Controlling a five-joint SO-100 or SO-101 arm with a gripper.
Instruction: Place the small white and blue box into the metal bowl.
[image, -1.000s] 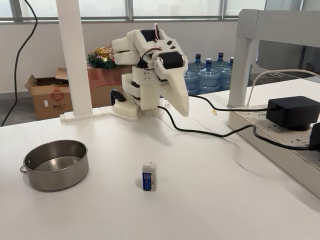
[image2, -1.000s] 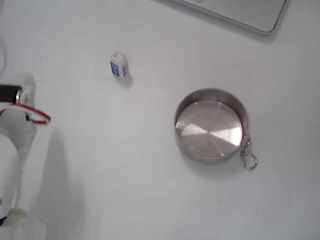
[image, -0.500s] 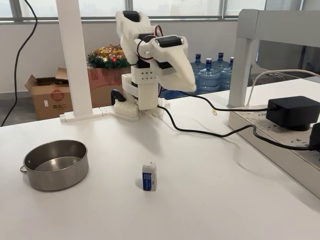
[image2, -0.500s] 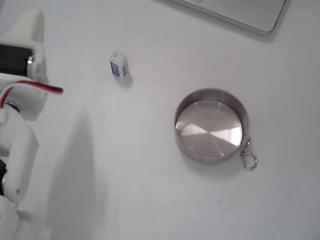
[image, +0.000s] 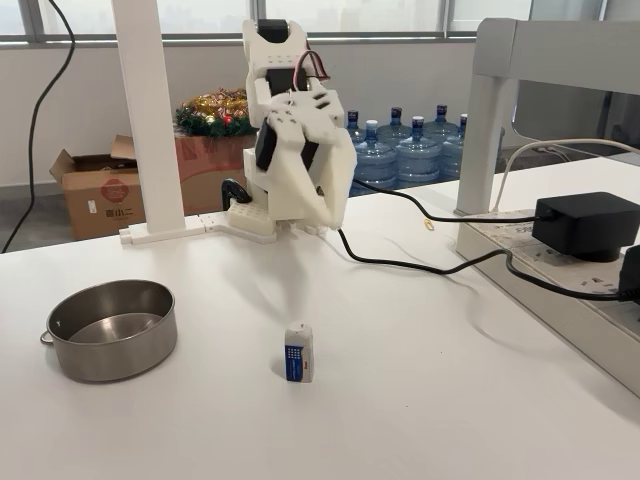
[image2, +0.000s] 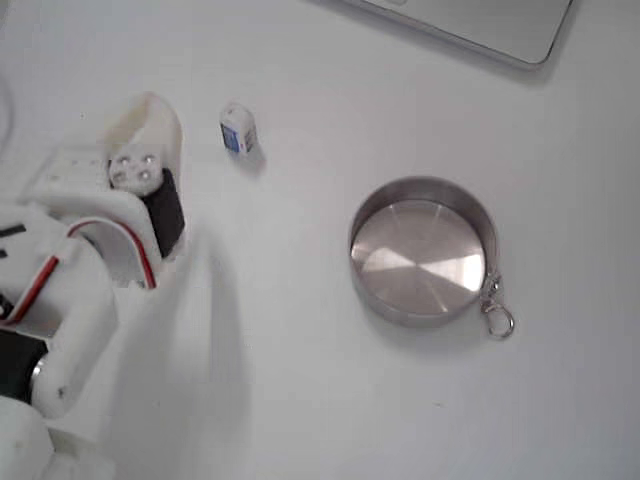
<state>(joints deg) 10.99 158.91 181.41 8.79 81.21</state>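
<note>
The small white and blue box (image: 298, 353) stands upright on the white table, near the front in a fixed view. From above, the box (image2: 237, 130) lies upper left of the metal bowl (image2: 421, 318). The steel bowl (image: 115, 360) sits empty at the table's left, well apart from the box. My white gripper (image: 318, 228) hangs tips down above the table, behind the box and clear of it. From above, the gripper (image2: 150, 110) is just left of the box. Its jaws look shut with nothing between them.
A black power adapter (image: 585, 225) sits on a raised white ledge at the right, and its black cable (image: 420, 265) runs across the table to the arm's base. A white post (image: 150, 120) stands behind the bowl. A grey slab (image2: 480, 25) lies at the top edge.
The arm has shifted a little forward. The gripper has turned from pointing right to pointing down and has come closer to the box. Box and bowl have not moved.
</note>
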